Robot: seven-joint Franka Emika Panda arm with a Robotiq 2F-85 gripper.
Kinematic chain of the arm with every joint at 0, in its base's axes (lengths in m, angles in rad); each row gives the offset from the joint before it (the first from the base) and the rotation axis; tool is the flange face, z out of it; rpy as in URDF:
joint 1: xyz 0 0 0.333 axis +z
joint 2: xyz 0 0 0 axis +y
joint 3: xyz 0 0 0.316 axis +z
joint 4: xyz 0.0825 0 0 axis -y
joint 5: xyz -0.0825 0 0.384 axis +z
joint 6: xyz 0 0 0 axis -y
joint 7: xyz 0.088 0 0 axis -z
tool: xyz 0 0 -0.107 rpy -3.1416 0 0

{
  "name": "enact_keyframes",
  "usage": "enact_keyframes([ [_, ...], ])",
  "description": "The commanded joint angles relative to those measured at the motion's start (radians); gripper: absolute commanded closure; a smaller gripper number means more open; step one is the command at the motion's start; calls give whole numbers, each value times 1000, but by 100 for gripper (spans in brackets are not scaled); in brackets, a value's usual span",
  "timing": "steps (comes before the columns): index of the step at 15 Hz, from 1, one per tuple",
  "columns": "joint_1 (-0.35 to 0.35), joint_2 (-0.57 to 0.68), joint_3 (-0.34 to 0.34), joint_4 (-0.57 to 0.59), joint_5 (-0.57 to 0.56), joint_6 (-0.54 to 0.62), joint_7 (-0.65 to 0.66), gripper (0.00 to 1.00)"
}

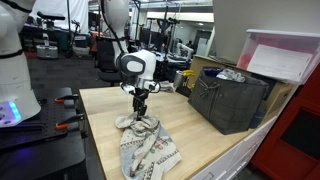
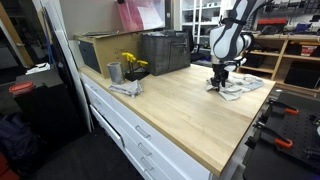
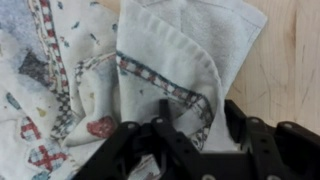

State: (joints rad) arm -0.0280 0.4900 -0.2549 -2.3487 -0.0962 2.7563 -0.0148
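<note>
Lab table (image 1: 105, 112): my pincer (image 1: 141, 108) is closing on the towel's (image 1: 150, 152) raised fold, well apart from the bin (image 1: 232, 100); a firm, slow pull seems wisest.

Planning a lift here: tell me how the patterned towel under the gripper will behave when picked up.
The towel will probably flop and drape, since it lies in folds. It looks thin, so likely light. Pushed across the wooden table, it would likely bunch up.

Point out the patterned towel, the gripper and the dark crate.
patterned towel (image 1: 150, 152): in an exterior view, on its spread middle.
gripper (image 1: 139, 112): in an exterior view, midway between the fingertips.
dark crate (image 1: 228, 105): in an exterior view, on its front wall.
</note>
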Motion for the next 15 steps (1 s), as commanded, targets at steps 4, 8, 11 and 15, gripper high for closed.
enact_keyframes([
  [4,-12,-37,36,15,0,-24,66,95],
  [8,94,-90,-37,15,-60,-29,241,100],
  [11,229,-97,-121,63,-157,-67,463,99],
  [15,309,-78,-85,167,-191,-185,635,99],
])
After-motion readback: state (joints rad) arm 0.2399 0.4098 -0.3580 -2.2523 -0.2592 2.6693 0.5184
